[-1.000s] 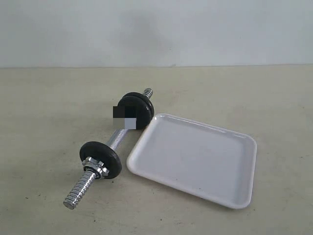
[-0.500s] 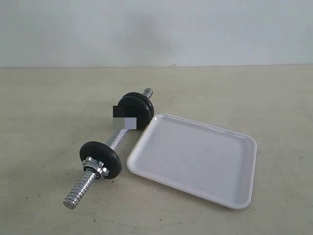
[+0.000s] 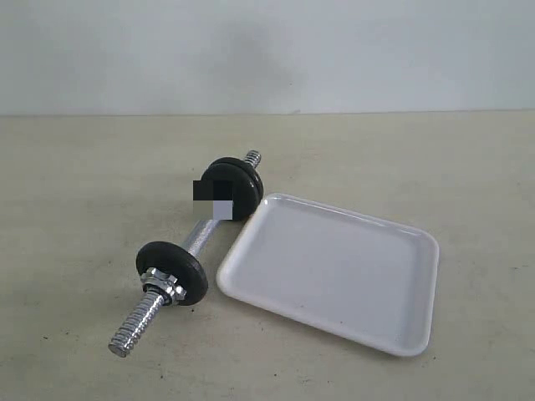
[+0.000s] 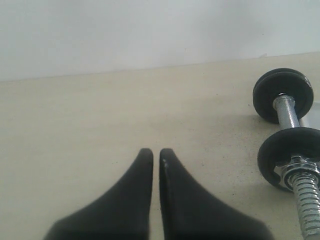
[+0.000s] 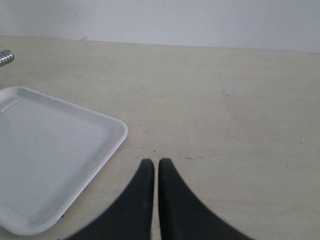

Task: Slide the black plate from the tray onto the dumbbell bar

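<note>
The dumbbell bar (image 3: 199, 238) lies on the table left of the white tray (image 3: 334, 271). One black disc (image 3: 171, 271) sits near its front threaded end behind a silver hex nut (image 3: 163, 282). At the far end two black plates (image 3: 238, 185) stand pressed together on the rod. The tray's floor is bare; no plate lies in it. My left gripper (image 4: 156, 152) is shut and holds nothing, with the bar (image 4: 287, 111) off to its side. My right gripper (image 5: 152, 162) is shut too and holds nothing, beside the tray (image 5: 50, 150). Neither gripper shows in the exterior view.
The beige tabletop runs back to a pale wall. A small pixelated block (image 3: 213, 200) covers part of the far plates. The bar's far threaded tip (image 5: 5, 57) peeks in at the edge of the right wrist view.
</note>
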